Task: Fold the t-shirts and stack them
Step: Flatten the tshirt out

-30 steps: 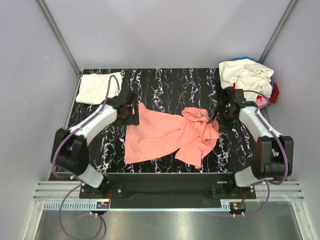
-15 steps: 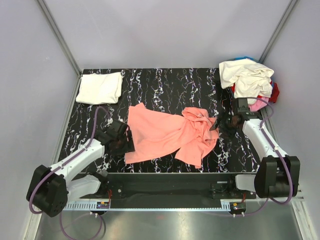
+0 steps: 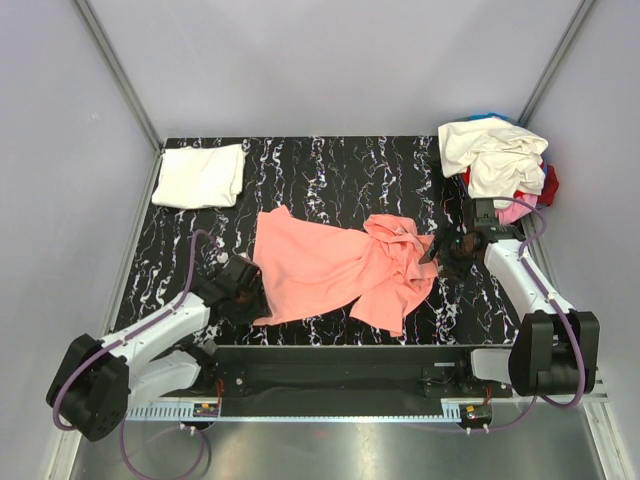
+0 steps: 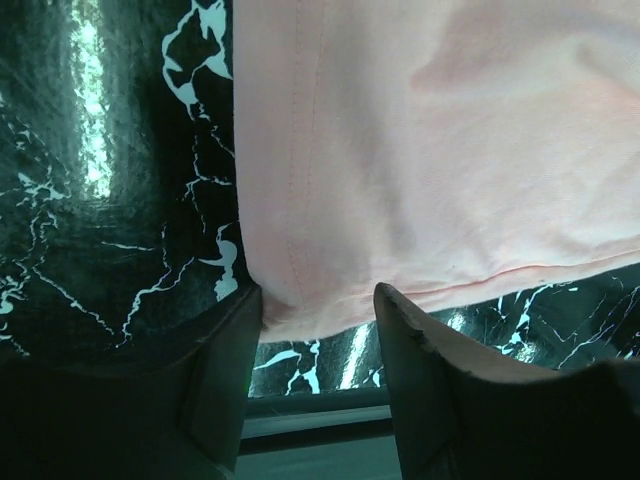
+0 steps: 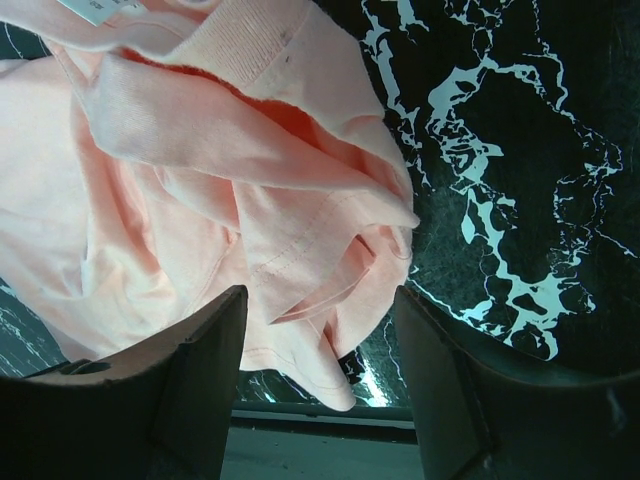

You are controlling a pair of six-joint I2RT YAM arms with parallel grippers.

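Observation:
The salmon-pink t-shirt (image 3: 335, 268) lies spread on the black marbled table, its right part bunched up. My left gripper (image 3: 250, 297) is open at the shirt's near left corner. In the left wrist view the hem corner (image 4: 300, 290) lies between the two fingers of this gripper (image 4: 318, 335). My right gripper (image 3: 442, 252) is open at the bunched right edge. In the right wrist view this gripper (image 5: 320, 340) stands astride the folds and a sleeve (image 5: 300, 270). A folded white t-shirt (image 3: 200, 175) lies at the far left corner.
A loose pile of shirts (image 3: 500, 158), cream on top with red, bright pink and blue showing beneath, sits at the far right corner just behind the right arm. The table's near edge (image 3: 340, 348) runs close to the shirt's lower hem. Grey walls enclose the table.
My left arm has swung from the shirt's far left corner down to its near left corner. My right gripper has shifted slightly toward me along the bunched edge. The shirt has not moved.

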